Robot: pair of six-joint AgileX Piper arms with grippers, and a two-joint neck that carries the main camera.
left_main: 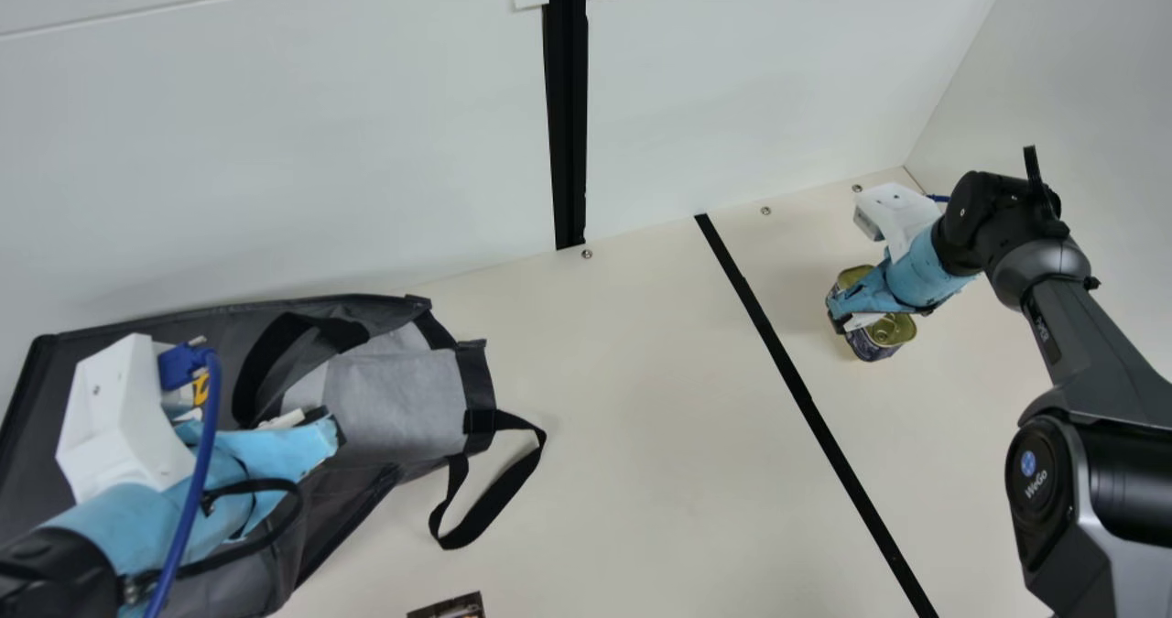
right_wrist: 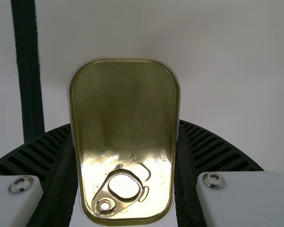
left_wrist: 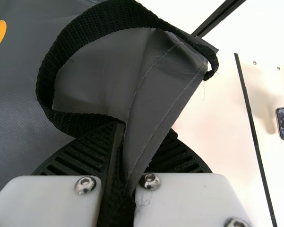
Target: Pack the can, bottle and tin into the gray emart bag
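Note:
My left gripper (left_main: 322, 424) is over the gray bag (left_main: 398, 403), which lies on the table with its pale inside showing. In the left wrist view, the left gripper (left_wrist: 127, 163) pinches the bag's dark rim (left_wrist: 156, 104), with a black strap loop (left_wrist: 78, 35) beside it. Across the black line, my right gripper (left_main: 837, 314) holds the tin (left_main: 890, 330) from above, low at the table. Seen from the right wrist, the tin's gold lid with its pull ring (right_wrist: 125, 104) fills the gap of the right gripper (right_wrist: 127, 172), a ribbed finger against each long side.
A small dark printed item (left_main: 450, 607) is cut off by the main view's bottom edge. The bag's other strap (left_main: 494, 508) spreads over the table (left_main: 641, 398). White walls (left_main: 320, 124) stand behind, and a black line (left_main: 806, 398) crosses the tabletop.

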